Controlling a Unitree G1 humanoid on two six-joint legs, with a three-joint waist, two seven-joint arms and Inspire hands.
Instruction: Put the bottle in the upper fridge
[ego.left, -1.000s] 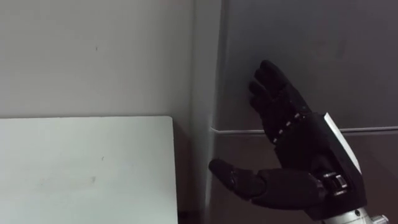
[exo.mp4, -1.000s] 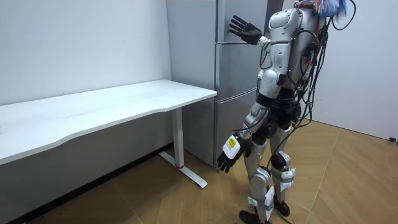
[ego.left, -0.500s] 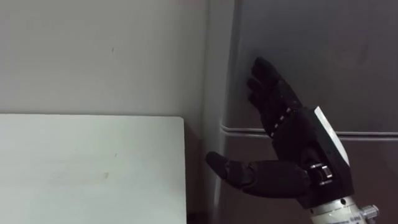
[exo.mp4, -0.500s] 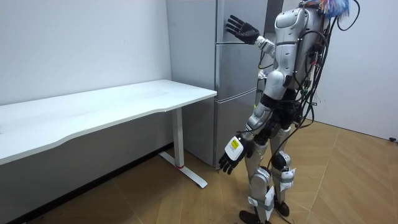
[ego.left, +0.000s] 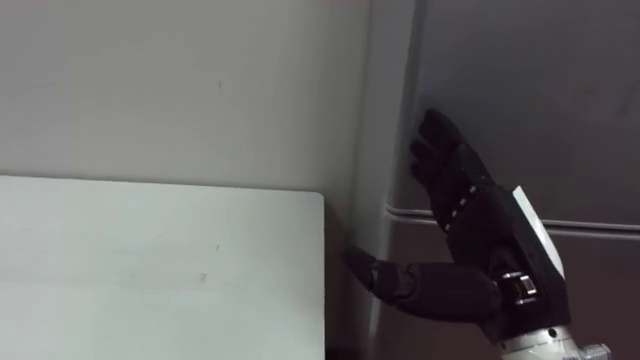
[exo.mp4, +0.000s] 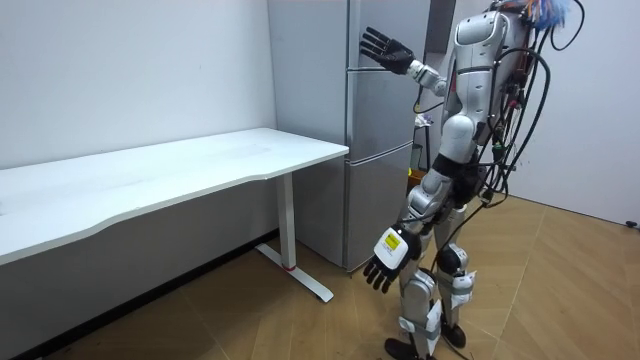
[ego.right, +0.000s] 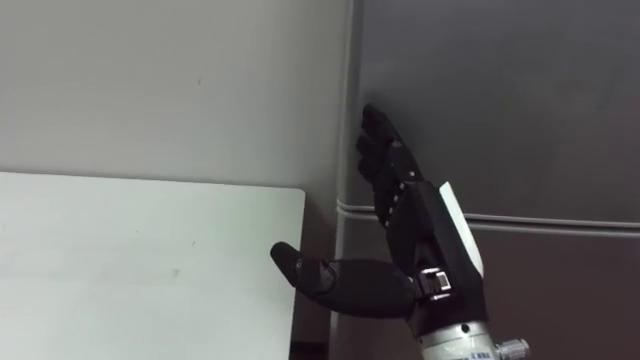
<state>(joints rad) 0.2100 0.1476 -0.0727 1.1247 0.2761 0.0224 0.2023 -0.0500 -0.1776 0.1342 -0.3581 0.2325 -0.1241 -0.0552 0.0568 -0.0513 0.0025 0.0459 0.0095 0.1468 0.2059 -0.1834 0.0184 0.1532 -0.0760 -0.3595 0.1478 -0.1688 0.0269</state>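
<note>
The grey fridge's upper door (ego.left: 520, 90) (ego.right: 500, 100) stands shut in front of me, with a seam (ego.left: 600, 228) dividing it from the lower door. My right hand (ego.left: 470, 230) (ego.right: 415, 230) is raised and open, fingers straight against the upper door near its left edge, thumb spread out to the left. In the room view that right hand (exo.mp4: 385, 50) reaches the fridge (exo.mp4: 375, 200) at shoulder height. My left hand (exo.mp4: 388, 262) hangs at thigh height with relaxed fingers, holding nothing.
A white table (ego.left: 150, 270) (exo.mp4: 200, 165) stands along the wall to the left, its end close to the fridge's side. A pale wall (ego.left: 180, 80) runs behind it. Wooden floor (exo.mp4: 560, 290) lies open behind me.
The eye view has shifted, so the fridge and table sit further right. My right hand has crept slightly towards the door's left edge. My body has straightened and the left hand has swung a little.
</note>
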